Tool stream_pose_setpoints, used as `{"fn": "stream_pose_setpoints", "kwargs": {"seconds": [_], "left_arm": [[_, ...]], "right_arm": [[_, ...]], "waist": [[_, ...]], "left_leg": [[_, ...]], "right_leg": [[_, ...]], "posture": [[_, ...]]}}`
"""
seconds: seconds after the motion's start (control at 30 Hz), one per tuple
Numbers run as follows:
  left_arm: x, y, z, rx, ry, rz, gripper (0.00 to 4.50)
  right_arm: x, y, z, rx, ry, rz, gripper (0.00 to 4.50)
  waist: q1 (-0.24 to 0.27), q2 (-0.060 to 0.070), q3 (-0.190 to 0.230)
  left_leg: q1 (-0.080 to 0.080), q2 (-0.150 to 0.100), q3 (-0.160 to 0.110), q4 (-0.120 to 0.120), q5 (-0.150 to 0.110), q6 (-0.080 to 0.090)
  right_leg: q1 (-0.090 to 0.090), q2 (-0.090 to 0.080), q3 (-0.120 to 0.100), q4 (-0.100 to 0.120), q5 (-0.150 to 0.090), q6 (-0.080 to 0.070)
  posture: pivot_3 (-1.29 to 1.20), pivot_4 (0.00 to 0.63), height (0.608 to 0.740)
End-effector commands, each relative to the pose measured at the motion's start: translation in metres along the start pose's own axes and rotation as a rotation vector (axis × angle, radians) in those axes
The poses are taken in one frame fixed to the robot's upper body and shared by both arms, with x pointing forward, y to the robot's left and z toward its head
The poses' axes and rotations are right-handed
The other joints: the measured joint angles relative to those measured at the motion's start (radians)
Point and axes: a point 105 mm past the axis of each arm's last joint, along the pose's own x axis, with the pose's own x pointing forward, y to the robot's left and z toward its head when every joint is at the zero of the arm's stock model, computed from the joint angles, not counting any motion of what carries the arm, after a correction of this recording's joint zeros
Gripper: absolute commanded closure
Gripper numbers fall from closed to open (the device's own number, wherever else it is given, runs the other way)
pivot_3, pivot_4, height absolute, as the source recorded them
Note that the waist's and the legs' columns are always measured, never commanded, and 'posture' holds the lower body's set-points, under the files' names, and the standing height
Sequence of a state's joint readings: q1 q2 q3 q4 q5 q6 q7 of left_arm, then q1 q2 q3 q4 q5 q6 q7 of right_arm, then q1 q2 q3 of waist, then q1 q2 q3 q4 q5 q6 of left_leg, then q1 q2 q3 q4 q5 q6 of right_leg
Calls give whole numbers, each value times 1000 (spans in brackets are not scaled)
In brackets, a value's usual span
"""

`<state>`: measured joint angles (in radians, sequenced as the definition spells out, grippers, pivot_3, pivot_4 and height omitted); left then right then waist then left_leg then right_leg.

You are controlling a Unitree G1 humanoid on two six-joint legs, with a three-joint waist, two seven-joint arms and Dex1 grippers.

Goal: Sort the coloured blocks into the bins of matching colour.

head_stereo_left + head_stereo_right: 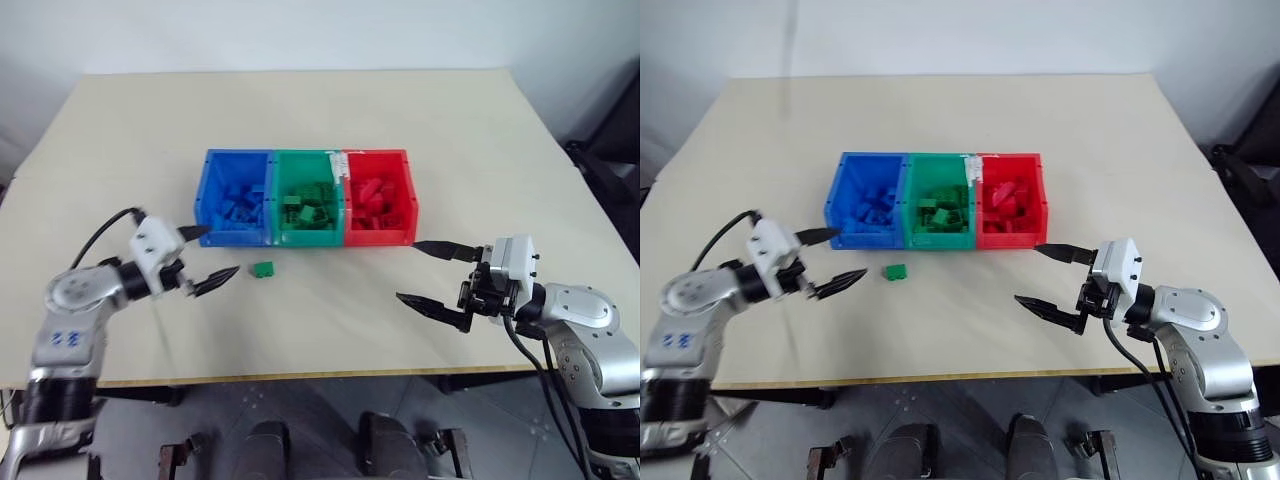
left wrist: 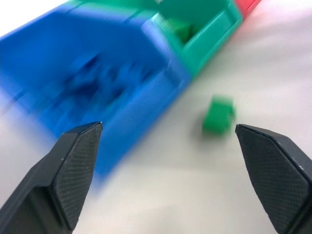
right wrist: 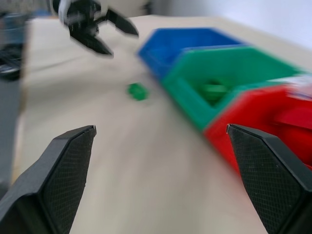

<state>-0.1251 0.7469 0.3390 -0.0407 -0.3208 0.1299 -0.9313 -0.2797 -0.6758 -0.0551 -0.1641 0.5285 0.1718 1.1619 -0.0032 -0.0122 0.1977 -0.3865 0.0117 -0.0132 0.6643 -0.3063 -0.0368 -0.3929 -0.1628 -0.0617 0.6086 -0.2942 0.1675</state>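
Note:
Three joined bins stand mid-table: the blue bin [image 1: 212,165], the green bin [image 1: 305,159] and the red bin [image 1: 407,190], each holding bricks of its own colour. One small green block [image 1: 262,269] lies loose on the table just in front of the blue and green bins. My left gripper [image 1: 203,258] hangs open and empty, a little to the left of that block and close to the blue bin's front. Off the red bin's front right corner, my right gripper [image 1: 434,274] is open and empty, pointing left. The left wrist view has the green block [image 2: 219,115] ahead between the fingers.
The beige table [image 1: 450,130] reaches well behind and beside the bins. Its front edge [image 1: 300,376] runs just below both grippers. Dark equipment [image 1: 610,170] stands past the table's right side.

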Motion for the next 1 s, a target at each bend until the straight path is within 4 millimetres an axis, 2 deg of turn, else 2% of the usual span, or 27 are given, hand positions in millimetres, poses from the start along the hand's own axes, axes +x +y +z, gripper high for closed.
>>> {"fn": "stream_pose_setpoints", "kwargs": {"seconds": [0.03,0.13,0.23,0.33,0.43,0.47,0.57,0.63,0.77,0.87,1.0], "left_arm": [[-30,4,5,37,13,70,16],[-38,-1,-7,9,58,86,16],[-22,-13,-2,3,33,32,16],[12,-21,6,22,21,-45,16],[34,-26,8,35,34,-107,16],[49,-30,7,35,53,-156,16],[78,-36,1,32,131,-233,16],[91,-34,-6,33,182,-242,16],[108,-34,-6,34,193,-261,16],[112,-35,-7,37,201,-279,589],[111,-37,-9,37,206,-318,1832]], "right_arm": [[7,0,2,-34,0,97,0],[11,-2,2,-39,-5,126,0],[11,-3,0,-41,4,132,0],[3,-3,-4,-30,29,109,0],[-1,-3,-6,-26,43,92,0],[-5,-1,-6,-23,50,79,0],[-11,3,-6,-18,58,50,0],[-12,6,-4,-17,57,33,0],[-15,13,-3,-11,58,-4,0],[-16,16,-4,-8,61,-30,0],[-17,17,-4,-5,63,-51,0]], "waist": [[15,0,0],[29,0,0],[32,0,0],[33,0,0],[25,0,0],[21,0,0],[24,0,0],[21,0,0],[23,0,0],[28,0,0],[27,0,0]], "left_leg": [[0,0,-1,0,0,0],[0,0,-1,1,-1,0],[0,0,-1,1,-1,0],[0,0,-1,1,-1,0],[0,0,0,1,0,0],[0,-1,0,1,0,0],[0,0,1,0,0,-1],[0,-1,2,1,0,-1],[0,0,2,1,0,-1],[0,0,2,2,0,-1],[0,0,2,3,0,-1]], "right_leg": [[1,0,-1,0,0,0],[1,0,-1,0,0,0],[1,0,-1,0,0,0],[1,0,-1,1,0,-1],[0,0,-1,2,0,-1],[0,0,-1,2,0,-1],[-1,1,-1,2,0,-1],[-1,0,0,2,0,-1],[-1,1,0,2,0,-1],[0,0,0,2,1,0],[0,0,0,2,1,0]], "posture": [[0,150,740],[0,150,740],[0,150,740],[0,150,740],[0,150,740],[0,150,740],[0,150,740],[0,150,740],[0,150,740],[0,150,740],[0,150,740]]}}
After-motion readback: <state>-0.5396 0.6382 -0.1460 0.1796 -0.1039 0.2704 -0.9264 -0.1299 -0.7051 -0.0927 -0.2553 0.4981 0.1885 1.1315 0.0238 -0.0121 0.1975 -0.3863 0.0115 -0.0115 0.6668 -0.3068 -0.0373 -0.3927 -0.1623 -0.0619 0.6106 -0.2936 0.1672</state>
